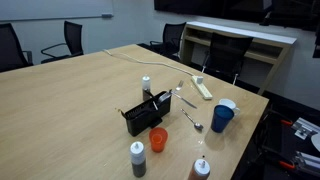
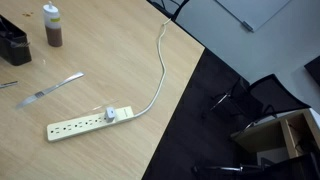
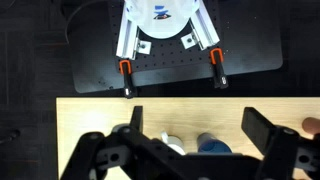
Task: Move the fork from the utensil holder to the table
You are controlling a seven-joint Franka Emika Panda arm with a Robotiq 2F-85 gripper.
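Observation:
The black utensil holder (image 1: pixel 138 120) stands on the light wood table (image 1: pixel 90 95); its corner also shows in an exterior view (image 2: pixel 12 45). A slim silver utensil, seemingly a knife (image 2: pixel 50 90), lies flat on the table between the holder and a power strip; it also shows in the wider exterior view (image 1: pixel 186 99). A silver spoon (image 1: pixel 193 121) lies nearby. My gripper (image 3: pixel 198 125) shows in the wrist view and the wider exterior view. It is open, empty and high above the table's edge, over a blue cup (image 3: pixel 213 147).
An orange cup (image 1: pixel 158 138) stands in front of the holder. The blue cup (image 1: pixel 222 118) and a white cup (image 1: pixel 230 103) stand near the table's edge. A power strip (image 2: pixel 88 122) with its cable, a brown bottle (image 2: pixel 52 25) and two more bottles (image 1: pixel 138 158) are on the table.

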